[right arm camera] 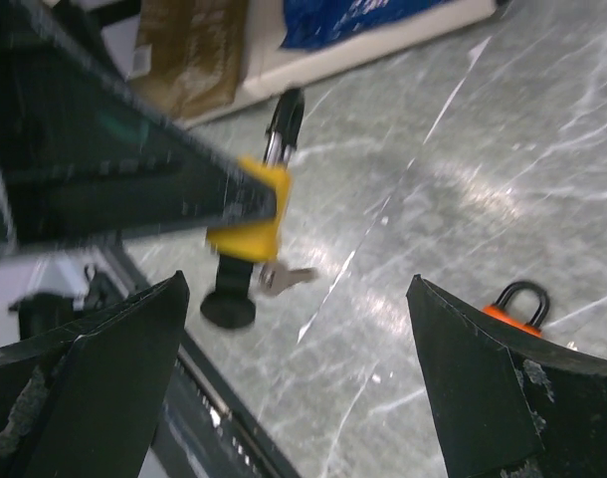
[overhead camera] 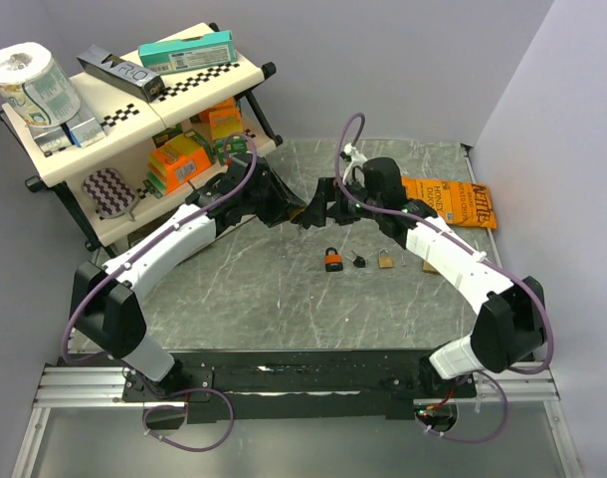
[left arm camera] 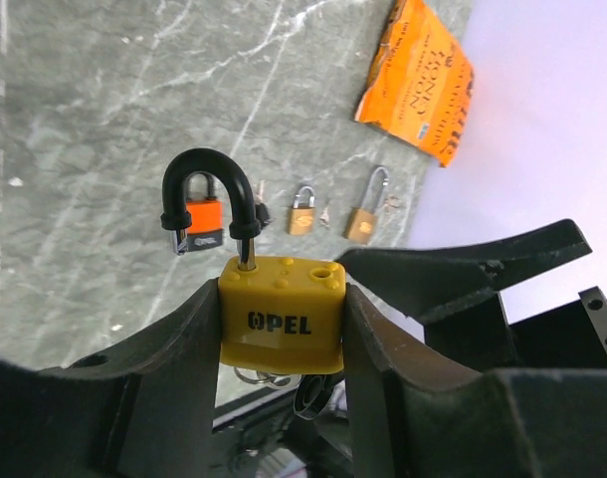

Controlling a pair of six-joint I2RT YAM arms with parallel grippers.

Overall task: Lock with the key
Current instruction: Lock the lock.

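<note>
i count four padlocks: one yellow padlock (left arm camera: pixel 282 317), one orange padlock (overhead camera: pixel 332 260) and two small brass padlocks (left arm camera: pixel 302 216) (left arm camera: pixel 362 221). there is a key (right arm camera: pixel 287 278) sticking from the underside of the yellow one, with a ring hanging by it

the yellow padlock is up in the air over the middle of the table (overhead camera: pixel 254 299), its body pinched between the two fingers of my left hand (left arm camera: pixel 284 291). its black shackle is swung open, one leg seated in the body and the other free. my right hand (right arm camera: pixel 297 299) faces it from just beside, fingers spread wide with nothing between them

the other three locks lie in a short row on the table, nearer the arm bases than the two hands, the orange one on the left. a small dark-headed key lies between the orange lock and the brass ones

the table is grey marbled stone, with pale walls behind and to the right. a two-level shelf (overhead camera: pixel 199 85) of boxes plus one paper roll (overhead camera: pixel 30 80) crowds the far left corner, close to my left arm. an orange packet (overhead camera: pixel 448 199) lies at the far right, near the wall. the widest bare stretch runs between the row of locks and the arm bases
</note>
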